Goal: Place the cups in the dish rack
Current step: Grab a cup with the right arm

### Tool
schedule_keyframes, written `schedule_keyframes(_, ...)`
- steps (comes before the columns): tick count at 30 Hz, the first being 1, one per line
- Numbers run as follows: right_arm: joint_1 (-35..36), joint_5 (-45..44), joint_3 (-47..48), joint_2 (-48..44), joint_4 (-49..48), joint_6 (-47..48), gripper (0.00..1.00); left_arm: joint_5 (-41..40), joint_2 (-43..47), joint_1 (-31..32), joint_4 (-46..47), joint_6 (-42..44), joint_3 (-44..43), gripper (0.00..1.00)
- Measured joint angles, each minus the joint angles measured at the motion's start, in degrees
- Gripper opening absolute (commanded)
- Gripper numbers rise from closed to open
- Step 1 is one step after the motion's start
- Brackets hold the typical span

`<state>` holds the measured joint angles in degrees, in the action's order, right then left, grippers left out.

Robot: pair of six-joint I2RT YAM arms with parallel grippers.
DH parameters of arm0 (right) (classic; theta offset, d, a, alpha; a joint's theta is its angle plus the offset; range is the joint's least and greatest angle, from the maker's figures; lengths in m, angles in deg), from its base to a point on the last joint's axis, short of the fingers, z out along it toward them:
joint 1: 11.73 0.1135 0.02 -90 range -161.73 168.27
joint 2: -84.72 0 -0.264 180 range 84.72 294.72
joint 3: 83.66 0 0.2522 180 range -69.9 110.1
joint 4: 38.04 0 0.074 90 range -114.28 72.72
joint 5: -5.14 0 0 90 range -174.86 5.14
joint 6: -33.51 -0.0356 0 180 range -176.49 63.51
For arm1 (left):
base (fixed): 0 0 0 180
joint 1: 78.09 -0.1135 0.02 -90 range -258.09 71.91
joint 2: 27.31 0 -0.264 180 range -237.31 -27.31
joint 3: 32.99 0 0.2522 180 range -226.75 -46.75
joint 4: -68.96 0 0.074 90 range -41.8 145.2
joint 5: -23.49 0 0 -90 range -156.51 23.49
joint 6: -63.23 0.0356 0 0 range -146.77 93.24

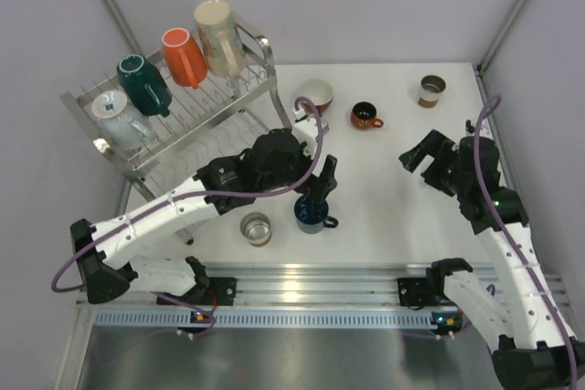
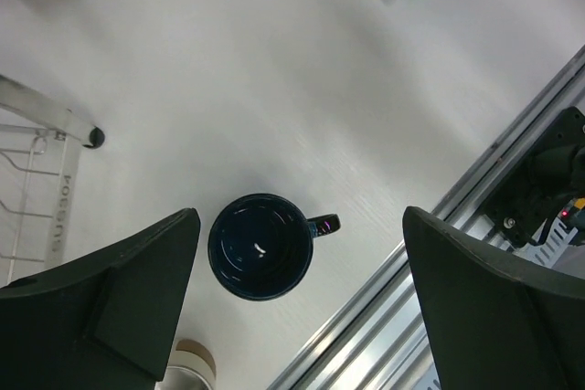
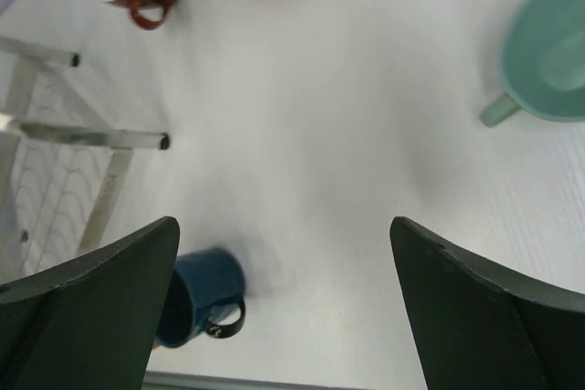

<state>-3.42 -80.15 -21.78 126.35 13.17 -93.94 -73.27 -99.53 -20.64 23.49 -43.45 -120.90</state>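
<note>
I see a white table (image 1: 402, 216) that carries everything. The dish rack (image 1: 183, 125) stands on its feet in the far left corner, one black-capped foot resting on the tabletop. Six cups sit upright directly on the surface. The navy mug (image 1: 311, 213) is near the middle, toward the near edge, with its handle pointing right. The glass cup (image 1: 256, 228) stands just to its left, apart from it. Farther back, the red mug (image 1: 315, 96) with its pale inside sits close to the rack's right end. The small brown mug (image 1: 366, 116) is beside it, and the mint cup (image 3: 548, 52) stands well off to the right.
</note>
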Motion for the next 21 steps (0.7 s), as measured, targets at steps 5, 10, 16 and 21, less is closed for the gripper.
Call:
schedule_keyframes(5,-0.9,-9.5,1.3,9.9,4.2,-1.8,0.99,1.0,3.7,0.6,4.3,-3.3,8.7,0.98)
schedule_keyframes(10,-4.2,-14.3,5.9,20.7,5.7,-0.6,0.99,1.4,6.7,0.6,7.9,-5.8,11.4,0.98)
schedule_keyframes(16,-7.6,-18.2,8.2,23.1,4.2,1.9,0.99,2.3,9.4,0.7,9.6,-9.0,14.9,0.98)
schedule_keyframes(21,-12.4,-22.1,8.0,23.4,4.0,2.6,0.95,3.9,9.5,0.9,9.9,-10.1,16.7,0.98)
